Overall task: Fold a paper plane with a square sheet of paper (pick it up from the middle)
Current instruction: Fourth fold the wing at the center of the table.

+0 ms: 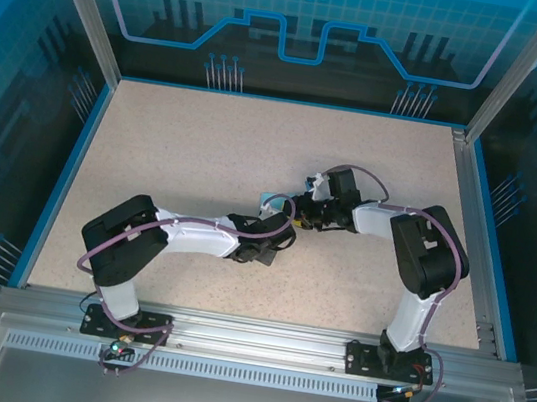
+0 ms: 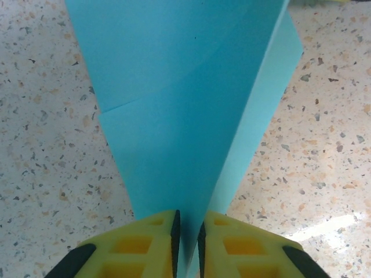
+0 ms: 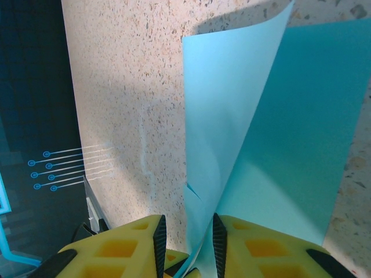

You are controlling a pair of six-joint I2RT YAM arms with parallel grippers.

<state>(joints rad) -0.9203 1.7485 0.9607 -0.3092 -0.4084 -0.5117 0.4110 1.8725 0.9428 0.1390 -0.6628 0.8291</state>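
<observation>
The sheet of paper [image 2: 174, 87] is light blue and partly folded, narrowing to a point with creased layers. My left gripper [image 2: 188, 217] is partly open around its narrow end, the black pads close on either side of the sheet. In the right wrist view the paper [image 3: 278, 145] rises as curved layers between the fingers of my right gripper [image 3: 186, 223]. That gripper stands partly open: the sheet rests against the right pad and bare table shows by the left pad. From above, both grippers meet mid-table, left gripper [image 1: 279, 233] and right gripper [image 1: 302, 211], with a corner of the paper [image 1: 271, 199] showing.
The speckled beige table [image 1: 172, 167] has a blue raised rim [image 1: 63, 170] on its sides. An aluminium rail [image 1: 248, 335] runs along the near edge. Glass enclosure walls stand at the back and sides. Cables loop along both arms.
</observation>
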